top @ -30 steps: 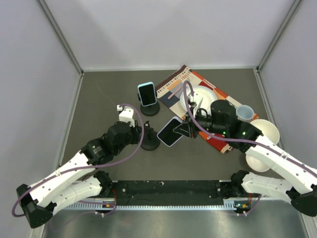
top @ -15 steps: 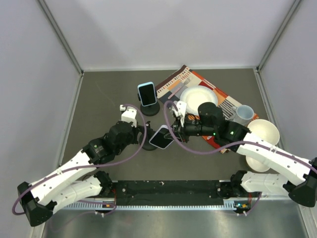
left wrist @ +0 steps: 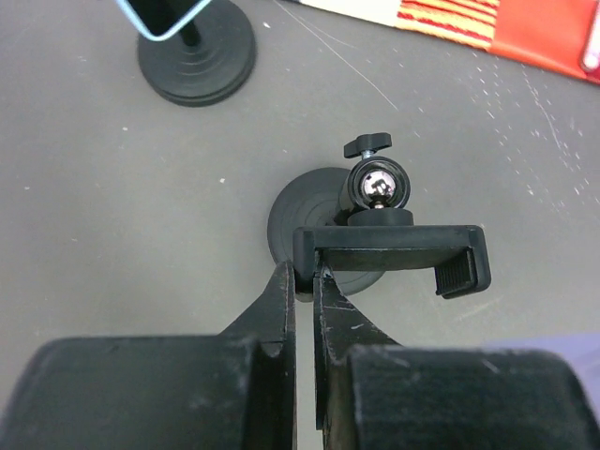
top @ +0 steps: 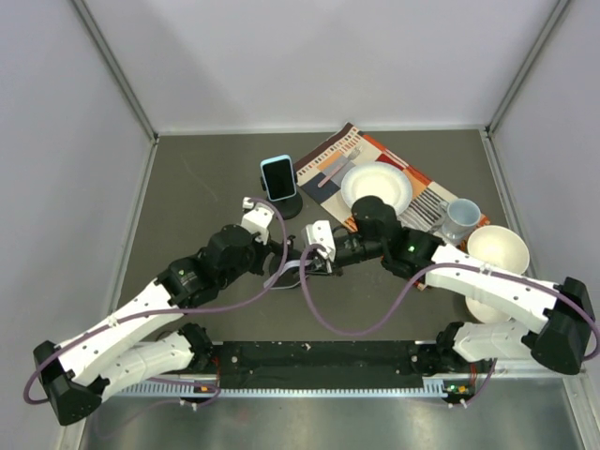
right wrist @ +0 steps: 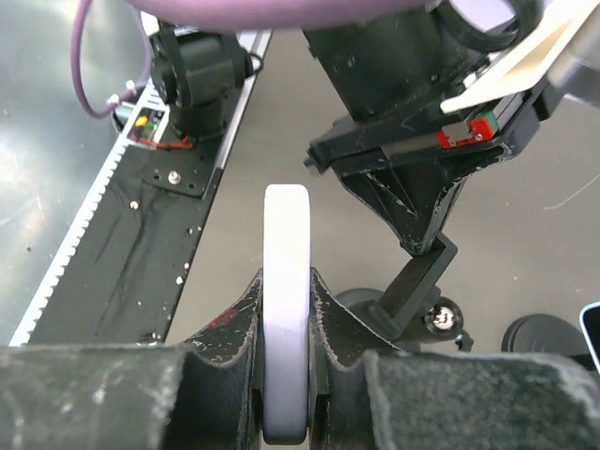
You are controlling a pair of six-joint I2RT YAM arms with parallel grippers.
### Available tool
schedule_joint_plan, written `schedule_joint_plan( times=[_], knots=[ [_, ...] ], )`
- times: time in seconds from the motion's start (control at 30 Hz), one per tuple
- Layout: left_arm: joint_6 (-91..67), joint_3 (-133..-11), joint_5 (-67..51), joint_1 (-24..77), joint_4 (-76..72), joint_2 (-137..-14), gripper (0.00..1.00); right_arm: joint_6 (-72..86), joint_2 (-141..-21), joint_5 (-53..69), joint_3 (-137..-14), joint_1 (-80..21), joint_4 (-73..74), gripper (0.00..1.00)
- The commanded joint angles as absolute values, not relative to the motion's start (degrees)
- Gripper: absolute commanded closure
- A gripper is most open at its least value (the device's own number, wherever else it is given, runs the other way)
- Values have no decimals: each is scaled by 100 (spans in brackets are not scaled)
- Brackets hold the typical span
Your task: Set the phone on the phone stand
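The black phone stand has a round base, a ball joint and a clamp bracket. My left gripper is shut on the bracket's left end. In the top view the stand sits mid-table between both grippers. My right gripper is shut on the lavender-edged phone, held edge-on and upright, just right of the stand. In the top view the phone is mostly hidden under the right gripper, close against the stand and the left gripper.
A second stand holding a light blue phone stands behind. A patterned placemat with a white plate lies back right, with a mug and white bowls to the right. The black rail runs along the near edge.
My right gripper carried the phone left and down from over the mat's edge to the stand, turning it edge-on. My left gripper shifted slightly toward the stand's bracket.
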State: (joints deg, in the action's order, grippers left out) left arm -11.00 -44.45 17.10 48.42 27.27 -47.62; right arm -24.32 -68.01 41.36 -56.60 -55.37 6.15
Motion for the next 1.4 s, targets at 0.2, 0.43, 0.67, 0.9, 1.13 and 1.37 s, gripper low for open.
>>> schedule_joint_plan(
  times=[0.2,0.43,0.67,0.9,1.13,1.37],
  knots=[
    [-448,-5080,589,4887,3111,-4975,100,-3489,-7497,4386,-6723,-5818,765,100],
    [-168,-5080,422,4896,3120,-4905,100,-3779,-8191,4403,-7198,-5748,1055,100],
    [105,-5089,106,4895,3173,-4843,100,-3911,-8463,4632,-7374,-5581,1160,100],
    [220,-5150,-157,4896,3199,-5001,100,-4656,-8892,4711,-7977,-5564,1817,100],
    [334,-5159,-334,4887,3173,-4983,100,-5142,-9290,4527,-8552,-5493,2619,100],
    [439,-5212,-650,4887,3208,-5106,100,-5317,-9589,4527,-9035,-5484,2891,100]
  ],
)
